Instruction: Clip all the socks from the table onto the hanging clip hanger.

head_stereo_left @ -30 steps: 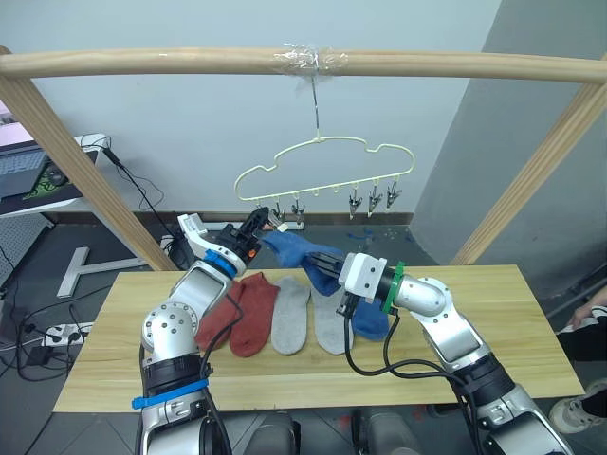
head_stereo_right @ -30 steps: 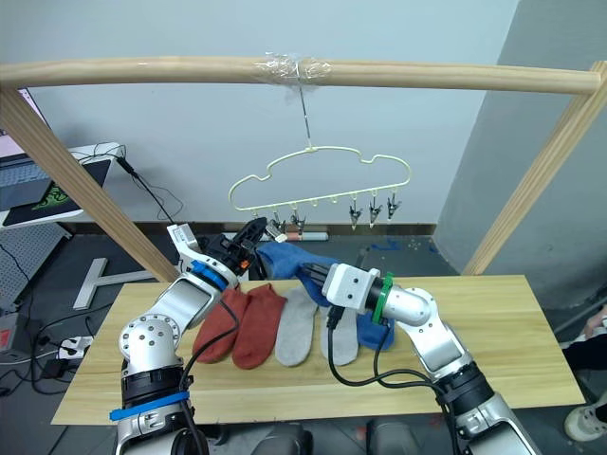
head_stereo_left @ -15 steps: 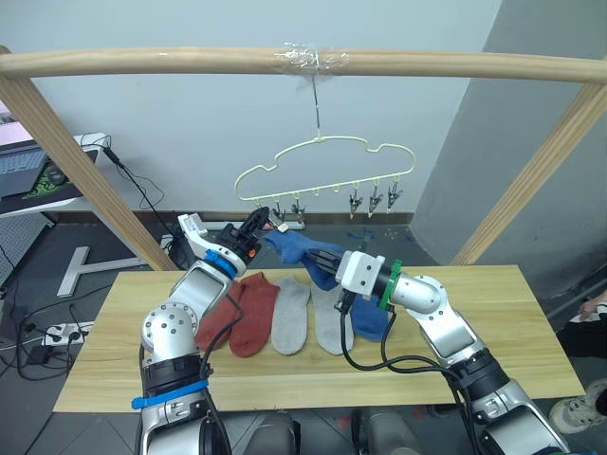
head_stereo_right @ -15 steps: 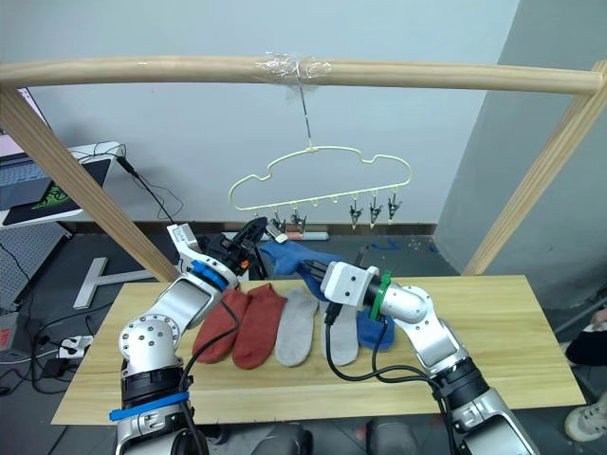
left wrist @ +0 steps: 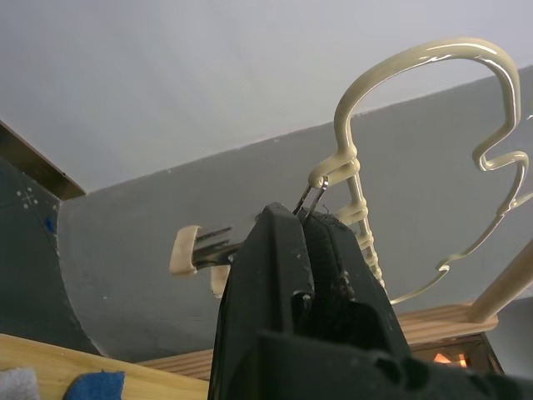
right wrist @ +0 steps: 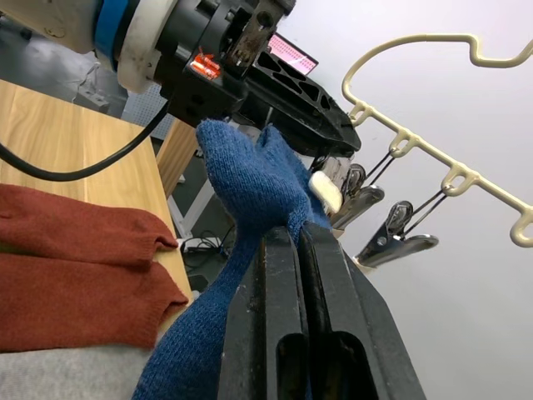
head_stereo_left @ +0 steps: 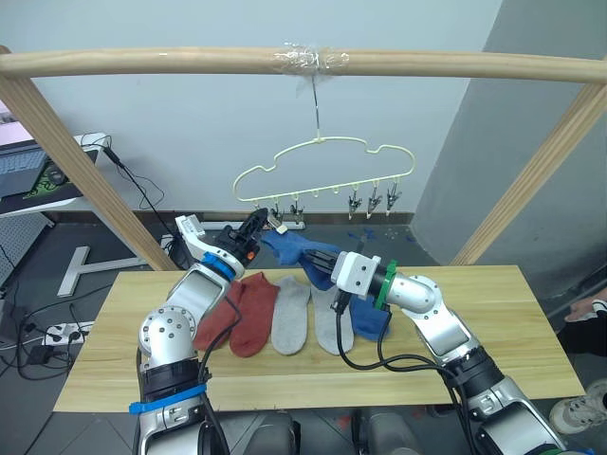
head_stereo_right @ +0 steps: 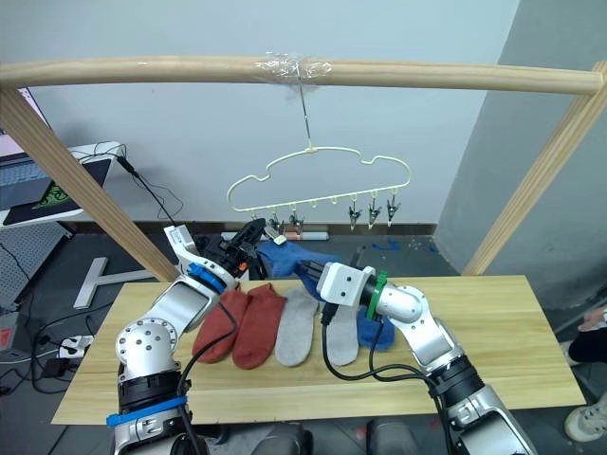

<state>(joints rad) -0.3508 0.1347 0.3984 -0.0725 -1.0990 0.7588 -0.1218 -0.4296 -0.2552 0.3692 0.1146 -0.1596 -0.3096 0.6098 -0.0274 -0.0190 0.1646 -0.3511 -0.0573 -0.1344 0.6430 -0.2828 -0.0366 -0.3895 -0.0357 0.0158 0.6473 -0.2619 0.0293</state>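
Right hand (head_stereo_left: 316, 266) pinching a blue sock (head_stereo_left: 292, 248) raised toward the clip hanger (head_stereo_left: 322, 169); left hand (head_stereo_left: 256, 224) pressed onto a partly hidden clip (left wrist: 310, 198)

Silver-grey jointed arms with black cables, blue band left, green band right

The thin pale-yellow wire clip hanger (head_stereo_left: 322, 169) is hanging from the thick wooden frame bar (head_stereo_left: 142, 63), behind and above the long light wood plank table (head_stereo_left: 493, 327). On the table, two rust-red socks (head_stereo_left: 242, 311) are lying leftmost, two light grey socks (head_stereo_left: 308, 318) beside them, a blue sock (head_stereo_left: 372, 319) rightmost.
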